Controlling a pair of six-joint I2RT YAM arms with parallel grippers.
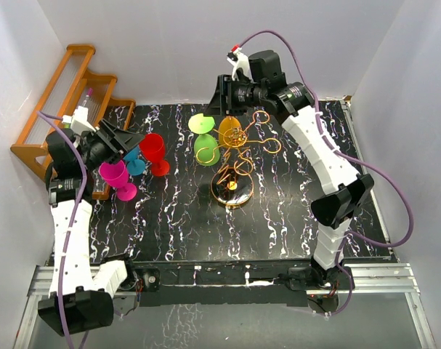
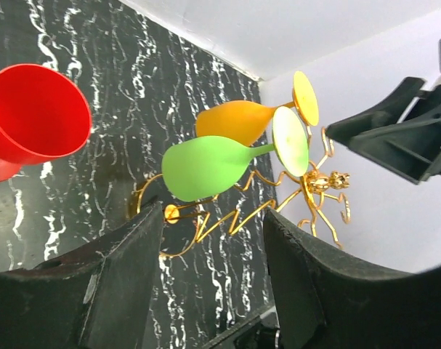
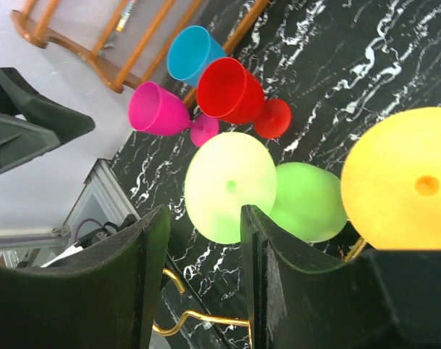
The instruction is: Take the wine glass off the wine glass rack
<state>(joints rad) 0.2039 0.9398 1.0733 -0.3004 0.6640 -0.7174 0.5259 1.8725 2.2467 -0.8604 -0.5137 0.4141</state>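
Your right hand [image 1: 221, 102] was the nearer one, fingers spread with nothing pinched. In the top view the green wine glass [image 1: 205, 150] hung just at its 7 o'clock, foot up, bowl down, stem upright, on the wine glass rack [image 1: 238, 138] in the middle of the desk [image 1: 293, 218]. Your left hand [image 1: 129, 138], spread too and empty, stood well off toward 9 o'clock.

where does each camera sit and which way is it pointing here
Top external: above and behind the arms, looking down on the table; left hand and right hand show.
Left wrist: on the left arm, facing the green wine glass on the wine glass rack; own fingers below.
Right wrist: on the right arm, facing that glass's foot and the red glass; own fingers below.
Shared: both wrist views catch the green wine glass.
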